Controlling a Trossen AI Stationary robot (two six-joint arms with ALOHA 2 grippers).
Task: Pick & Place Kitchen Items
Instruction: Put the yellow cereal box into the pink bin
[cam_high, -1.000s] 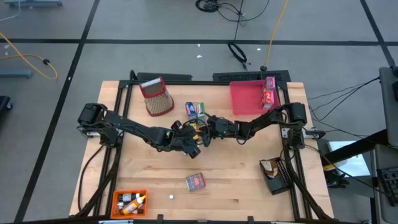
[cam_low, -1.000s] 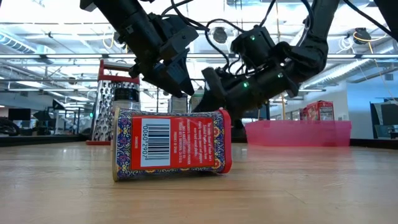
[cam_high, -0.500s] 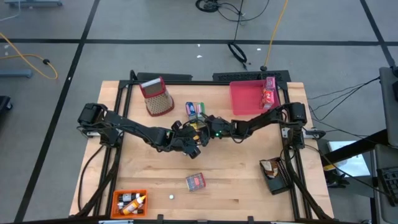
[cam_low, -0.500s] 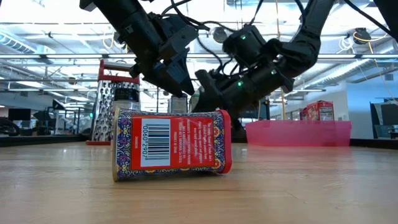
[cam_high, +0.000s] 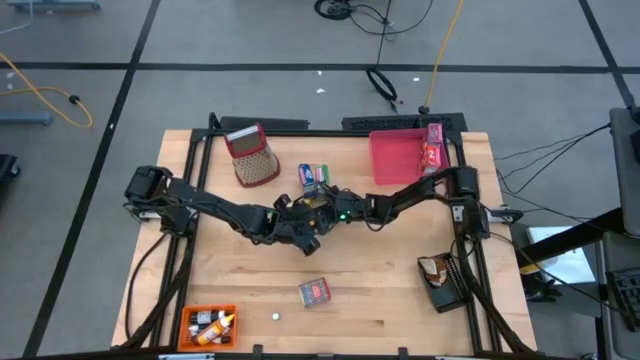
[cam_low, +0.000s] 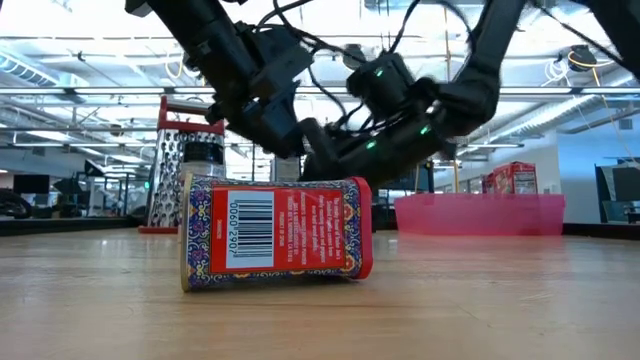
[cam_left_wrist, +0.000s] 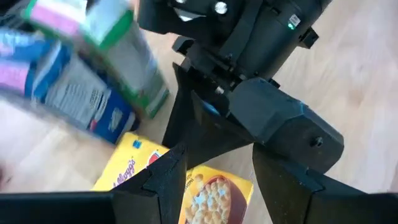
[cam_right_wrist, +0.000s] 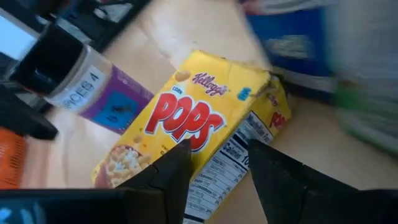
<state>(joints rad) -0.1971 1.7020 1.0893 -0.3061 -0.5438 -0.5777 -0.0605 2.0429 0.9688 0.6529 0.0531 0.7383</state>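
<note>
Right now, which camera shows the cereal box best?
The right wrist view: the cereal box fills the frame, label readable. The left wrist view shows part of it behind its fingers. High view: a yellow speck between the grippers. Low view: hidden.

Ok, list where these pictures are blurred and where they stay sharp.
Left wrist view: the blue and green packets smear with motion blur. Right wrist view: the yellow cereal box reads sharply, the blue packet beyond it is streaked. Low view: the red box up front is crisp, the right arm slightly blurred.
</note>
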